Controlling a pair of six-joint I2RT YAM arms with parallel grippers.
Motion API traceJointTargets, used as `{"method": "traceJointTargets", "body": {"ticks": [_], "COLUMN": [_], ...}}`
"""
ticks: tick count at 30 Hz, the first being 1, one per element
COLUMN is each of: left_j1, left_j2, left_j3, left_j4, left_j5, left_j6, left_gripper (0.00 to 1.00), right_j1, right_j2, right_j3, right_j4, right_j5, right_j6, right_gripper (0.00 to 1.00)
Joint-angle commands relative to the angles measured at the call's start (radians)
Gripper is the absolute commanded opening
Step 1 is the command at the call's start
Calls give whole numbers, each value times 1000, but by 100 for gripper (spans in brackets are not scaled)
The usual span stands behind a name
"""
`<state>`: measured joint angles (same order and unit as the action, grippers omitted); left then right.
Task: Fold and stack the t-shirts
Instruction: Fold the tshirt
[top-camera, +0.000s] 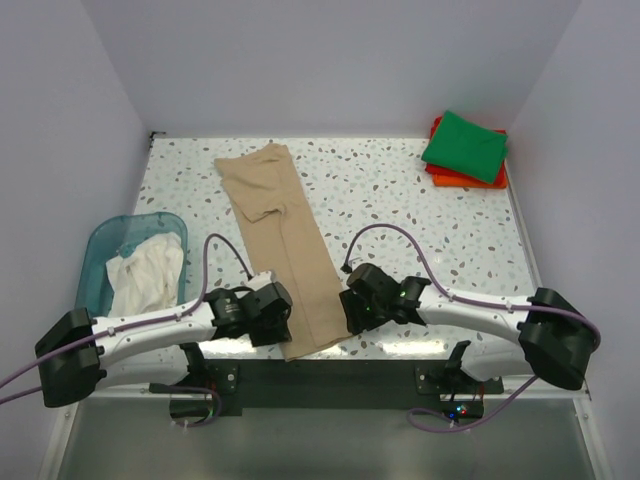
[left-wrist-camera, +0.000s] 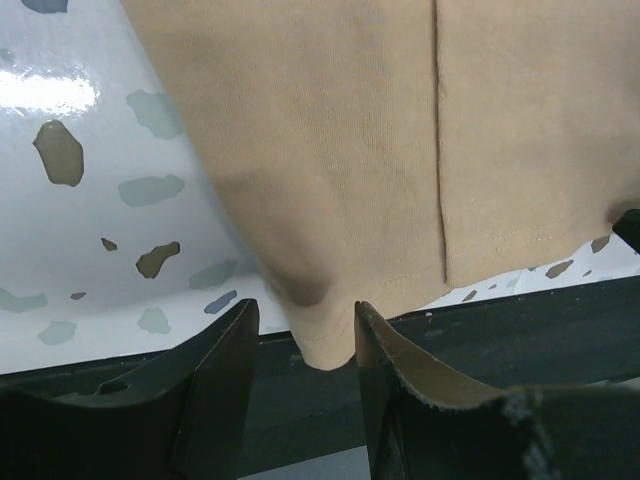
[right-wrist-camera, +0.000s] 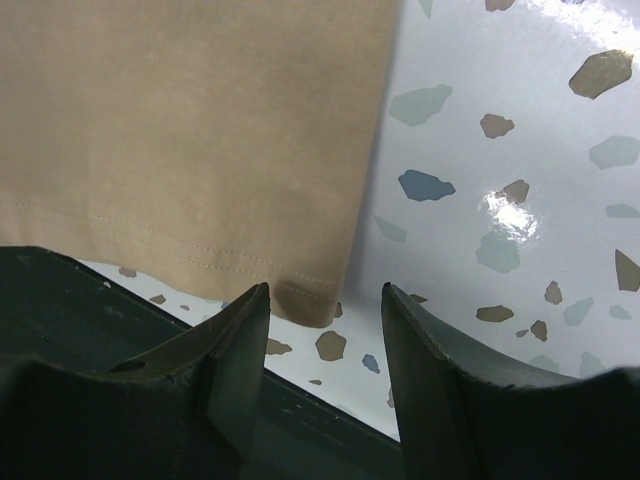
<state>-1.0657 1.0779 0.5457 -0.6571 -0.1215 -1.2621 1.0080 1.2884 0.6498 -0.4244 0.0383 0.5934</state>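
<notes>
— What sits at the left?
— A translucent teal basket (top-camera: 96, 258), rectangular with rounded corners, close to the left wall and toward the near edge.
— And what does it rest on?
— The surface (top-camera: 400, 200): glossy white, speckled with grey, brown and blue chips. Lamp glare shows on it in the wrist views.
— How does the near edge look?
— A dark strip (top-camera: 330, 378) runs along it, lower than the speckled top.
— What encloses the place?
— Plain pale lilac walls (top-camera: 330, 60) stand at the back and on both sides, meeting the surface at its far edge.
</notes>
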Motion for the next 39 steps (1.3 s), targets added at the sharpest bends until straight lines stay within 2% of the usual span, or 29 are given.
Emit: {"method": "traceJointTargets", "body": {"ticks": [1, 8, 11, 16, 20, 22, 27, 29, 39], "left_j1": [-23, -74, -86, -96, -105, -109, -120, -126, -187], "left_j2": [-6, 33, 43, 45, 43, 40, 24, 10, -4], "left_j3": [31, 16, 13, -15, -35, -47, -72, -89, -113], "left_j4": [-39, 5, 14, 30, 47, 56, 76, 82, 123], "left_j5": [-18, -20, -21, -9, -1, 2, 13, 19, 45], "left_j6": [-49, -83, -94, -112, -126, -129, -146, -160, -200], "left_gripper": [48, 47, 47, 42, 33, 28, 8, 0, 0], "right_j1": [6, 14, 18, 20, 18, 20, 18, 17, 6], "right_j2": [8, 12, 29, 49, 63, 61, 43, 29, -83], "right_j3": [-1, 5, 4, -3, -7, -10, -18, -29, -94], "right_j4": [39, 50, 52, 56, 62, 61, 46, 32, 9], "right_j5": [23, 15, 15, 32, 46, 51, 61, 81, 22], "right_j6": [17, 23, 23, 23, 28, 26, 31, 42, 72], "right_gripper": [52, 50, 46, 42, 36, 27, 7, 2, 0]}}
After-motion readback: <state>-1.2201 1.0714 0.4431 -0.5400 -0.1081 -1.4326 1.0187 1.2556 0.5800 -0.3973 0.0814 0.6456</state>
